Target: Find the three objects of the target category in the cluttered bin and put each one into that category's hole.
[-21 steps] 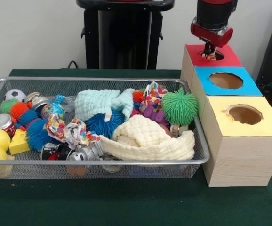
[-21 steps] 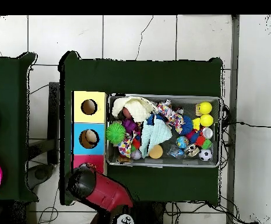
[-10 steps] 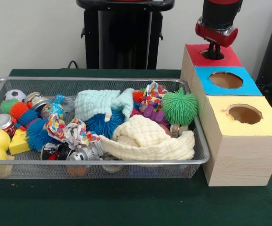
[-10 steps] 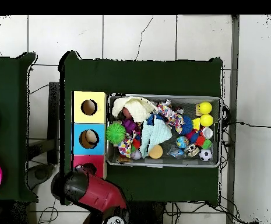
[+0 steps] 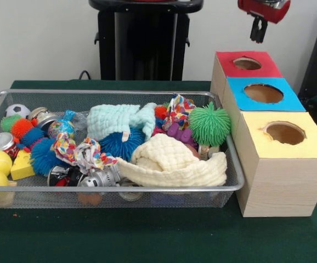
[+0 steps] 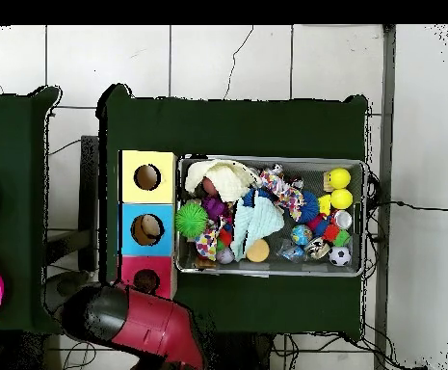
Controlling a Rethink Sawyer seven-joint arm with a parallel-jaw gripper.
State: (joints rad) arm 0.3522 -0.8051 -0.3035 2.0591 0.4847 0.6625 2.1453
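Front view: my gripper (image 5: 258, 30) is hanging high above the red box (image 5: 247, 64), fingers close together and carrying nothing. Overhead view: I'm seeing something in the blue box's hole (image 6: 147, 229), while the bin (image 6: 269, 272) is brimming, so sorting looks unfinished.

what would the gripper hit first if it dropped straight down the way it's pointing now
Probably the red box at or near its hole. The gripper hangs above and slightly right of the opening in the front view, fingers pointing down. Depth is unclear, so it may meet the rim instead or pass behind.
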